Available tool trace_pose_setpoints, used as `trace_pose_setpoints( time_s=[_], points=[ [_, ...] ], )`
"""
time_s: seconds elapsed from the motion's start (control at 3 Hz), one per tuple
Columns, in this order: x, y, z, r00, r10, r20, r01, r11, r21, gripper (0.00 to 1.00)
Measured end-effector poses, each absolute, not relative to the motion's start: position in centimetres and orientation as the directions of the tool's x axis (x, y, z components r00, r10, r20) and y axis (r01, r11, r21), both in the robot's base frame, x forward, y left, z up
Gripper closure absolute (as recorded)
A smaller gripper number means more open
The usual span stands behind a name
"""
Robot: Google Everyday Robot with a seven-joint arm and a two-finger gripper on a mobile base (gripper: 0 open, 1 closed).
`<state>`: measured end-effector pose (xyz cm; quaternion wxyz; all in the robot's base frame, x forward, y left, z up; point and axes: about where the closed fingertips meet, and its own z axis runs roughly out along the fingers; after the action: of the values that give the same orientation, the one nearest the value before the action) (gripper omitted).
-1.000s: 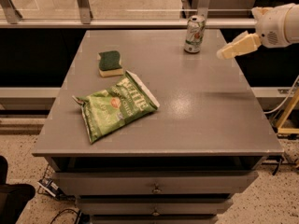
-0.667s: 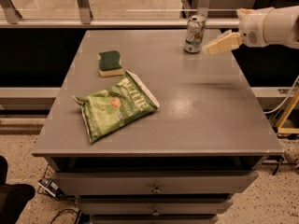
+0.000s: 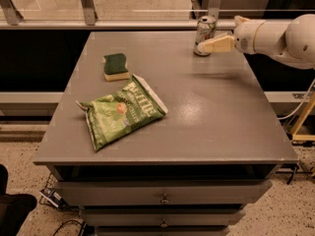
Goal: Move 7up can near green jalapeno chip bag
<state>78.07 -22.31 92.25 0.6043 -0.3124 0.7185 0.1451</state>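
The 7up can (image 3: 204, 29) stands upright at the far edge of the grey table (image 3: 216, 117), right of centre. The green jalapeno chip bag (image 3: 120, 113) lies flat on the front left part of the table, far from the can. My gripper (image 3: 213, 37) reaches in from the right on a white arm (image 3: 275, 36). It is open, with one tan finger (image 3: 216, 44) hovering in front of the can, well above the table. The can rests on the table, not lifted.
A dark-green and yellow sponge (image 3: 116, 66) lies on the table behind the bag. A rail and glass panel (image 3: 147, 18) run behind the table's far edge. Drawers (image 3: 162, 195) sit under the front edge.
My gripper has moved left from beyond the table's right edge up to the can. The can, bag and sponge have not moved.
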Motion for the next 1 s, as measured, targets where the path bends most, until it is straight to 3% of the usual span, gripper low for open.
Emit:
trace_pose_setpoints(
  time_s=[1.0],
  points=[
    [82.7,-20.7,89.7,-0.042,-0.079,-0.996,-0.624,0.781,-0.036,0.00]
  ],
)
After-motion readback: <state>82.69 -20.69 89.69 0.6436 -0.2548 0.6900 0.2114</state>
